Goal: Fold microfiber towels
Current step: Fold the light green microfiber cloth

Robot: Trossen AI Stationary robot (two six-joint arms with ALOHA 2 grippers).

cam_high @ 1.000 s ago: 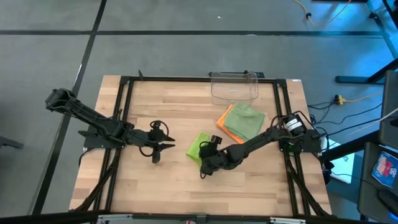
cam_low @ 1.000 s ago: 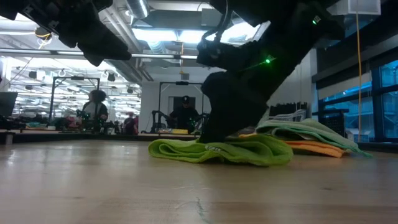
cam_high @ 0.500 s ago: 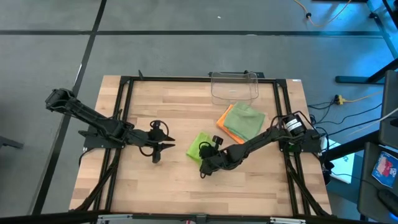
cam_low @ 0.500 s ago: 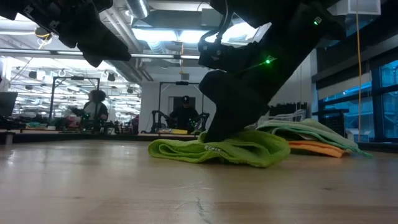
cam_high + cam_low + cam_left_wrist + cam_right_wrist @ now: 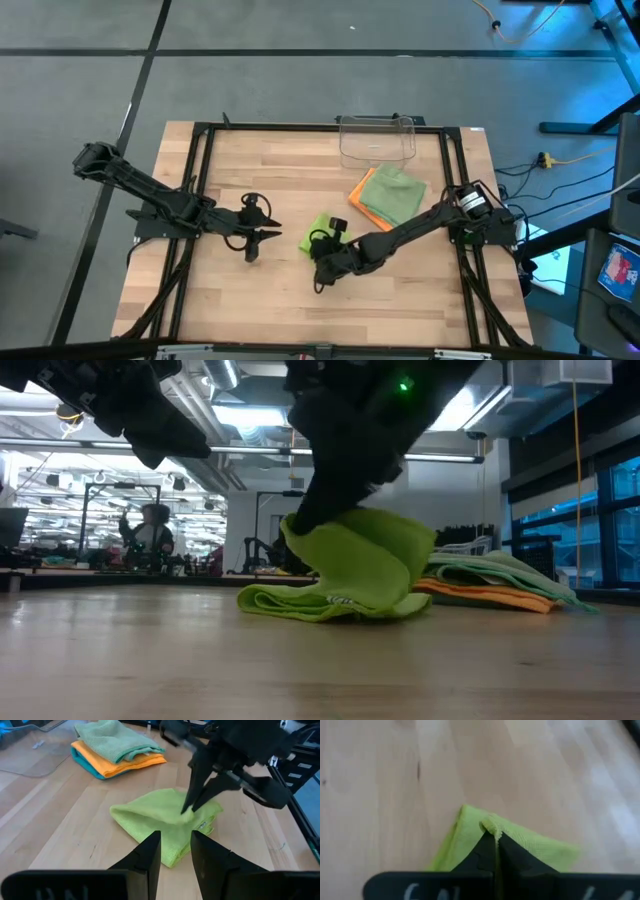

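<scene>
The bright lime green towel (image 5: 320,230) lies mid-table. Part of it is raised (image 5: 360,560), and its lower folds (image 5: 300,602) rest on the wood. My right gripper (image 5: 320,252) reaches in from the table's right and is shut on it (image 5: 491,827). My left gripper (image 5: 262,233) hovers left of the towel, open, with nothing between its fingers (image 5: 176,837). The sage green, orange and teal towels lie in a folded stack (image 5: 390,195) at the back right. My right gripper pinches a small bunch of the lime towel's upper layer (image 5: 489,824) between its two fingers, near an edge (image 5: 186,813). The fingers slant down from above and from the table's right. The pinched part is drawn up into a peak, and the remainder lies on the table.
A clear plastic bin (image 5: 377,138) stands at the table's far edge, behind the stack. Bare wood (image 5: 260,290) lies along the near edge and to the left. People show in the room beyond the table (image 5: 150,530).
My right gripper has shut on the lime towel, then gone up and toward the table's left. The pinched part of the towel has been lifted and drawn over toward the left, while its lower folds have stayed on the table.
</scene>
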